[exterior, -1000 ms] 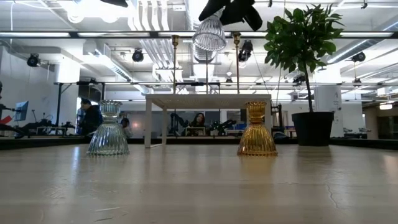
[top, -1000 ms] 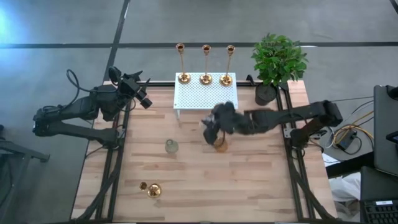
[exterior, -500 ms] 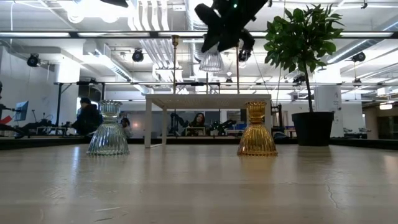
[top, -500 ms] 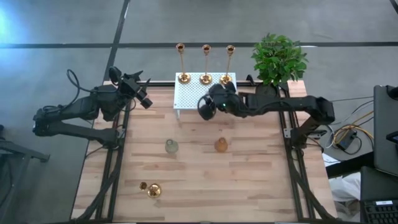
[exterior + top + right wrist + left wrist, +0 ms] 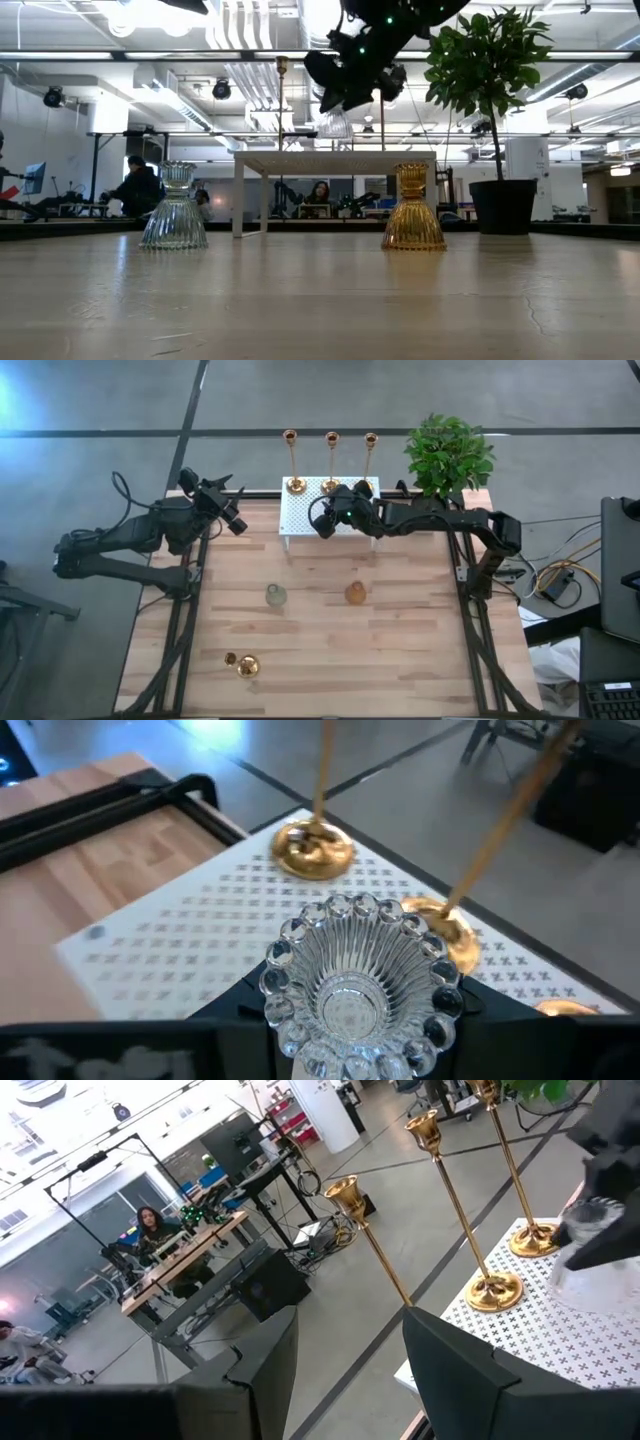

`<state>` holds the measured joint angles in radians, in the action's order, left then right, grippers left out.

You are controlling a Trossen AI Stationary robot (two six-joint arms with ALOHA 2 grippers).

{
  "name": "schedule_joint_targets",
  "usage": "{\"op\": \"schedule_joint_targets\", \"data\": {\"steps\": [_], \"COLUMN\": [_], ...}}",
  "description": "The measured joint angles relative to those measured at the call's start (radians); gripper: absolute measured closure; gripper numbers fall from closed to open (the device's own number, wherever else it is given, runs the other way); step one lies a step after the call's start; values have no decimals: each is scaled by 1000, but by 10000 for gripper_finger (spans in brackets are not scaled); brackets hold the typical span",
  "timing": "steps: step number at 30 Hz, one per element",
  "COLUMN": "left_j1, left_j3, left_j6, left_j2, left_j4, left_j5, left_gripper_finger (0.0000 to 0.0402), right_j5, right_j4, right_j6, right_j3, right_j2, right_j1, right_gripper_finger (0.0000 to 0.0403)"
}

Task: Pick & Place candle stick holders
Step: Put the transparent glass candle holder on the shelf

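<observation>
- High view: the right gripper (image 5: 322, 520) has travelled from above the amber glass holder (image 5: 355, 593) in mid-table up to the white perforated stand (image 5: 300, 520), so the carry is nearly over and the set-down is what remains. Three tall brass candlesticks (image 5: 331, 462) stand in a row along the stand's far edge. A clear glass holder (image 5: 275, 595) stands beside the amber one, and a small brass piece (image 5: 246, 666) lies near the front edge. The left gripper (image 5: 232, 518) waits at the table's left rim, jaws parted and empty.
- Low view: the right gripper (image 5: 340, 75) has moved away from the camera and lower, with the clear fluted holder (image 5: 333, 122) hanging under it just above the stand top (image 5: 335, 157); judging by that gap, it is not yet released.
- Left wrist view: the brass candlesticks (image 5: 470, 1230) rise from the stand, slim stems on round flared bases.
- Right wrist view: the right gripper's fingers are clenched on the clear ribbed holder (image 5: 355, 975), which has a beaded rim and fluted sides, over the stand's bare part near two brass bases.
</observation>
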<state>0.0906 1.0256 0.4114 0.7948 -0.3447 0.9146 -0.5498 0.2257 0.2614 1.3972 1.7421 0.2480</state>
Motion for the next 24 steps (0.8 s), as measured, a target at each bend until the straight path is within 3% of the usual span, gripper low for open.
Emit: {"op": "schedule_joint_targets", "data": {"steps": [6, 11, 24], "left_j1": [0, 0, 0], "left_j3": [0, 0, 0], "left_j6": [-2, -2, -3], "left_j2": [0, 0, 0], "left_j4": [0, 0, 0], "left_j5": [0, 0, 0], "left_gripper_finger": [213, 213, 213], "right_j5": [6, 84, 103], "right_j4": [-22, -38, -62], "right_j6": [-4, 0, -38], "right_j3": [0, 0, 1], "right_j2": [14, 28, 79], "right_j1": [45, 75, 81], "right_gripper_finger": [279, 279, 279]}}
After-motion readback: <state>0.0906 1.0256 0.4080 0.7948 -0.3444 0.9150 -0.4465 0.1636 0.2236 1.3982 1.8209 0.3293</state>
